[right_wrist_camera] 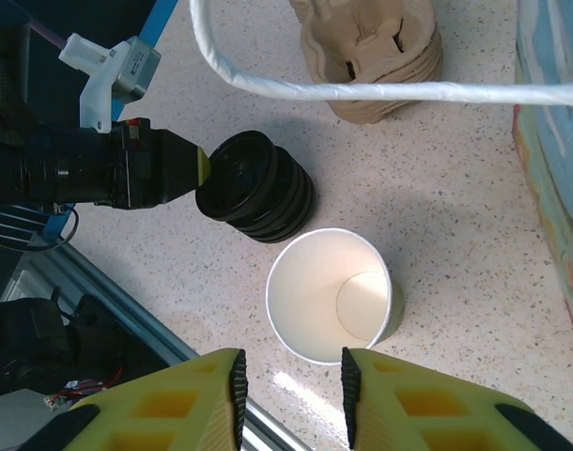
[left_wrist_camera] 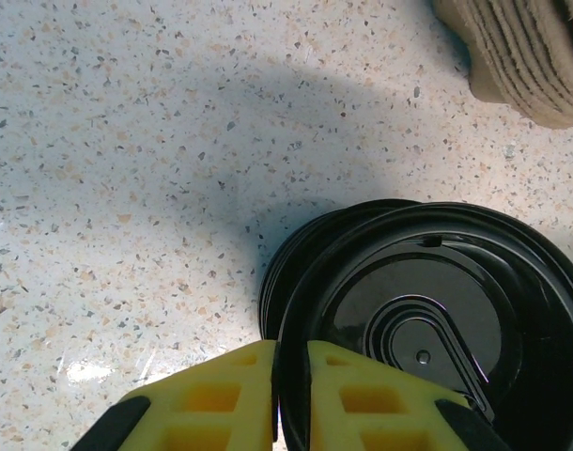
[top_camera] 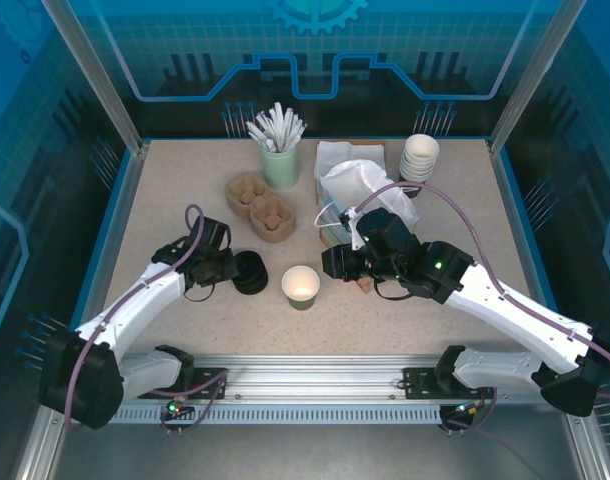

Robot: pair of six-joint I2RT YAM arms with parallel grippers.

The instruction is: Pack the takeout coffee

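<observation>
Our left hand (left_wrist_camera: 290, 362) has its two yellow fingers pressed close together on the rim of the top lid (left_wrist_camera: 427, 329). The black edge sits in the narrow slot between them, so we read it as a pinch on that lid. It is the uppermost of a short stack of lids (right_wrist_camera: 258, 193) standing on the speckled desk (left_wrist_camera: 127, 141).

Our right hand (right_wrist_camera: 288, 362) has its fingers apart and carries nothing. It hangs well above and to the right of the coffee cup (right_wrist_camera: 329, 296), whose near rim lies between the fingertips in the wrist view. It does not touch the cup.

The cup stands upright in the middle of the desk with no lid on it, its white inside showing, just beside the lid stack. The bag (top_camera: 370, 185) stands farther back on the right, and a pile of cardboard cup trays (top_camera: 260, 205) lies behind the lids.

We judge the lid has yet to go on before the cup can be packed. The pinch is on a thin edge, so the lid may slip or tilt when lifted. A second lid nested under it may come up too. Pressing a lid down off-centre could tip the light cup, and the open right hand could knock it.
</observation>
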